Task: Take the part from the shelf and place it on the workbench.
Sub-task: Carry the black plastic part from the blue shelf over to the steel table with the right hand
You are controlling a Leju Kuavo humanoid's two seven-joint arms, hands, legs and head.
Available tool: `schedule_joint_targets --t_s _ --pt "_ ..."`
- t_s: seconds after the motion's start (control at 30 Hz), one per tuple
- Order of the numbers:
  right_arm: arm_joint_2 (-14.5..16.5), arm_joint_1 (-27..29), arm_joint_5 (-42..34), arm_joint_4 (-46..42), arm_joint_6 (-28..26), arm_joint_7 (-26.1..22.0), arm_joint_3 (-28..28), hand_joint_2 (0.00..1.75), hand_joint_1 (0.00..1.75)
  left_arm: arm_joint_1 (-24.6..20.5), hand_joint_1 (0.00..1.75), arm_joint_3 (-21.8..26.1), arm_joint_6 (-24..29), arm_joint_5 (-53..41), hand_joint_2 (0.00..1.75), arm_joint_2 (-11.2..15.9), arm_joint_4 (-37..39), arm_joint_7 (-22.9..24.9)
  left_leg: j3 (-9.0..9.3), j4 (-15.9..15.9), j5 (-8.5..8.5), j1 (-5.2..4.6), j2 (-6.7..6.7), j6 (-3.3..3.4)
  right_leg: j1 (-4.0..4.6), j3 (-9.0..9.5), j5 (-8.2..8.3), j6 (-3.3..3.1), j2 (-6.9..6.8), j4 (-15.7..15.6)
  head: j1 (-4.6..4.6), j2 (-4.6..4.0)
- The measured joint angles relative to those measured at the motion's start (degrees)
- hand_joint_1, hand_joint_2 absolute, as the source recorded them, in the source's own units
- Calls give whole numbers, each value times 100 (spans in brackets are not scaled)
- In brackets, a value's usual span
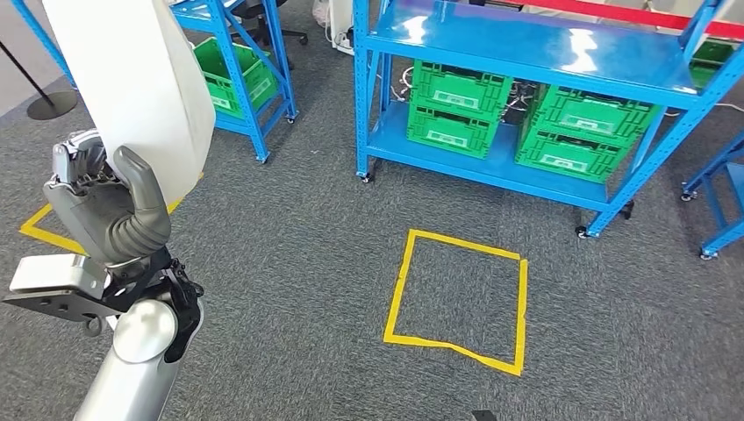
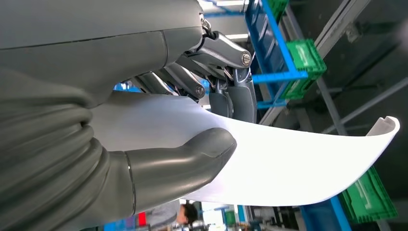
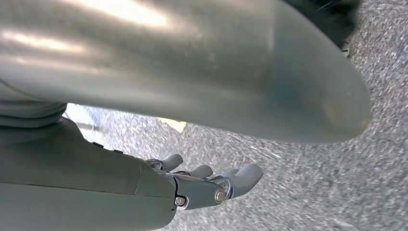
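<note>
Grey carpet (image 1: 289, 263) below; white part (image 1: 132, 79) (upright) in left hand (image 1: 110, 210).

White part (image 1: 132, 79), plain and glossy, in grey left hand (image 1: 105, 206). Blue shelf (image 1: 526, 61) holding green crates (image 1: 456, 110) with pale labels. Yellow tape square (image 1: 461, 298) on speckled dark-grey carpet (image 1: 289, 254). Grey right hand (image 3: 211, 185), silver arms.
</note>
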Motion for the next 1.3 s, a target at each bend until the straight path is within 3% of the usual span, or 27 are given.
schedule_joint_targets --t_s 0.07,0.13,0.17,0.23,0.3,0.37,0.4,0.47,0.53,0.6,0.67,0.73,0.8,0.87,0.9,0.93,0.97,1.03,1.1,1.17,1.23,1.3 --pt "4 -2 -2 0 -18 4 0 0 0 7 175 -1 0 -18 175 -4 -35 10 -47 19 19 4 -129 -67 4 225 105 -34 153 -463 1 0" --pt "11 -3 -5 0 -38 5 0 0 0 20 175 -1 0 -26 175 -1 -46 17 -89 -6 61 18 -250 -155 13 231 111 -72 85 -510 2 0" --pt "20 -7 -7 0 -46 3 -1 0 0 29 175 -1 0 -26 175 4 -46 19 -106 -3 66 22 -238 -186 6 236 132 -106 20 -530 4 0" --pt "36 -11 -8 -1 -68 -8 -2 0 0 28 175 2 0 -13 175 15 -44 13 -228 229 -85 4 24 -240 -16 246 170 -183 -117 -576 -26 0" --pt "46 4 -14 -1 -81 -14 -2 0 0 29 175 3 0 15 175 19 -36 -8 -531 904 -454 7 343 -287 -9 243 176 -223 -262 -587 -58 0" --pt "51 22 -21 0 -81 -16 -2 0 0 54 175 3 0 44 175 21 -18 -39 -808 1531 -693 38 419 -330 -5 235 173 -228 -415 -585 -60 0" --pt "54 24 -24 0 -81 -20 -2 0 0 65 175 3 0 58 175 25 -5 -53 -815 1584 -665 53 437 -344 -6 234 171 -227 -488 -583 -60 0" --pt "66 18 -26 0 -81 -34 -2 0 0 69 175 3 0 88 175 36 15 -79 -482 1013 -350 74 539 -353 -9 245 161 -210 -621 -576 -61 0" --pt "78 15 -27 0 -82 -49 -2 0 0 48 175 2 0 118 175 39 27 -102 -69 244 -107 53 782 -311 18 260 136 -160 -733 -559 -60 0" --pt "85 13 -27 0 -84 -56 -2 0 0 28 175 0 0 157 175 42 46 -112 49 -18 -67 17 865 -230 51 269 131 -92 -825 -552 -42 0" --pt "92 6 -27 0 -84 -56 -2 0 0 19 175 -2 0 192 175 46 66 -113 20 -26 -22 16 722 -143 39 274 130 -20 -890 -555 -27 0" --pt "95 0 -27 0 -84 -57 -2 0 0 -4 175 -2 0 211 175 45 76 -118 6 -60 26 34 601 -62 6 203 -22 39 -668 -367 -18 0" --pt "97 9 -27 0 -84 -57 -2 0 0 -24 175 -2 0 218 175 34 93 -122 -13 -73 56 41 484 -10 -11 -83 -382 65 -335 268 12 0" --pt "98 28 -27 0 -84 -55 -2 0 0 -23 175 -3 0 224 175 26 124 -121 -47 -59 69 29 342 10 -6 -425 -635 70 -237 957 33 0" --pt "97 32 -27 0 -84 -56 -2 0 0 -22 175 -3 0 228 175 26 140 -120 -62 -47 75 24 264 11 -4 -482 -609 64 -227 1055 34 0" --pt "97 33 -27 0 -85 -56 -2 0 0 -22 175 -3 0 232 175 26 152 -120 -72 -32 79 22 184 7 -3 -423 -476 51 -214 922 34 0" --pt "96 31 -27 0 -87 -57 -2 0 0 -23 175 -3 0 235 175 25 159 -120 -78 -14 83 23 106 -3 -7 -256 -274 34 -173 584 35 0" --pt "96 27 -27 0 -93 -61 -2 0 0 -28 175 -3 0 237 175 23 162 -121 -101 24 86 25 -29 -47 -15 106 7 -9 65 -154 37 0" --pt "101 26 -27 0 -96 -68 -2 0 0 -34 175 -3 0 237 175 20 163 -121 -140 32 106 32 -140 -126 -2 236 58 -46 209 -452 36 0" --pt "105 24 -26 0 -96 -73 -2 0 0 -35 175 -3 0 237 175 23 164 -120 -175 -1 146 45 -241 -213 13 232 88 -103 105 -475 33 0" --pt "111 22 -24 0 -98 -80 -3 0 0 -45 175 -3 0 240 175 32 165 -120 -248 103 82 36 -85 -272 0 244 127 -186 -29 -516 16 0" --pt "115 30 -19 0 -97 -94 -3 0 0 -60 175 -2 0 242 175 37 168 -119 -492 636 -227 25 248 -312 1 248 145 -245 -182 -539 -12 0"
